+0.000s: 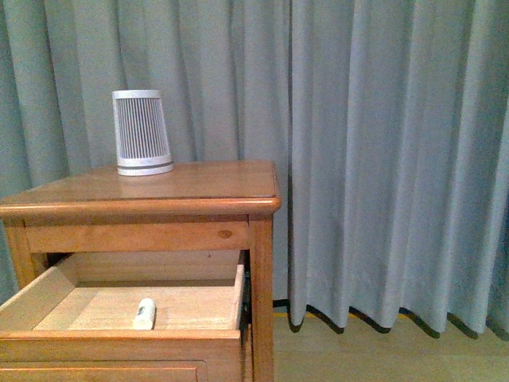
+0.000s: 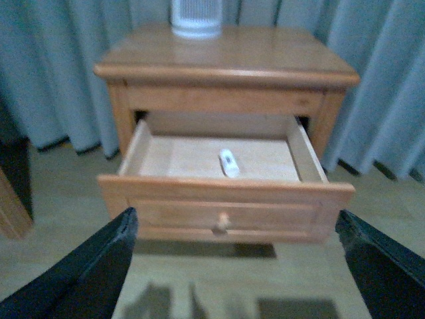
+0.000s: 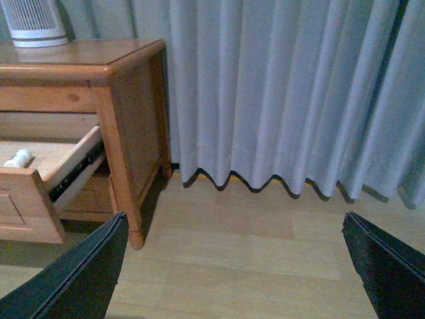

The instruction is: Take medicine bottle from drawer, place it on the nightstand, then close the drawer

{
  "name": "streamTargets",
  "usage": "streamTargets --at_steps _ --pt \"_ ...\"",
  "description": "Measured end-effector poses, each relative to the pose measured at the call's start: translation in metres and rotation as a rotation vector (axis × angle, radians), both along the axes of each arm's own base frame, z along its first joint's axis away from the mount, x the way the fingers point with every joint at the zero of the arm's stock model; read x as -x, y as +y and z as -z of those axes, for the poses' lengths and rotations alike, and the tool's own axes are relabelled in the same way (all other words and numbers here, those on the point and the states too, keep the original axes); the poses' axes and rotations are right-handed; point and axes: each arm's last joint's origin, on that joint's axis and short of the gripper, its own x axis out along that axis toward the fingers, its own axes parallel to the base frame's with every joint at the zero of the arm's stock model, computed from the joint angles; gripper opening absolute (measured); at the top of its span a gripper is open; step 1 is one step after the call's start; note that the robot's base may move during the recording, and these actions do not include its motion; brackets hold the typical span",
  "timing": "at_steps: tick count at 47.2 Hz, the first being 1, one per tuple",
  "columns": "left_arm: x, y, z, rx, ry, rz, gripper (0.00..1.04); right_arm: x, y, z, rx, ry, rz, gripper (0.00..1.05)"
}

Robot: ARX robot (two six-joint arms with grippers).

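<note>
- Bottle (image 1: 144,313) lies sideways in open drawer (image 1: 119,341) (likely light, stiff, slick); best taken across its middle.
- Left gripper (image 2: 236,218) and right gripper (image 3: 236,222) gape, empty.

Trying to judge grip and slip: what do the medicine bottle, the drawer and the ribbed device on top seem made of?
Medicine bottle: probably plastic, smooth plain white. Drawer: wood, grain visible; front honey-coloured and varnished-looking, interior paler, likely unfinished. Ribbed device: likely moulded plastic, white with fine grey vertical slats; can't be sure.
</note>
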Motion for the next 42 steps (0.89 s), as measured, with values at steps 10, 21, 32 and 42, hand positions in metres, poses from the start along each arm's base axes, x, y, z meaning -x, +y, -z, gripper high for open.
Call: streamTargets --at_steps 10,21,32,42 --pt "0.003 0.001 0.031 -0.013 -0.062 -0.073 0.58 0.0 0.0 0.0 0.0 0.0 0.0 0.98" --pt "0.003 0.001 0.045 -0.015 -0.067 -0.071 0.17 0.0 0.0 0.0 0.0 0.0 0.0 0.98" --pt "0.003 0.001 0.058 -0.017 -0.066 -0.07 0.03 0.0 0.0 0.0 0.0 0.0 0.0 0.98" --pt "0.004 0.001 0.063 -0.018 -0.066 -0.07 0.03 0.0 0.0 0.0 0.0 0.0 0.0 0.98"
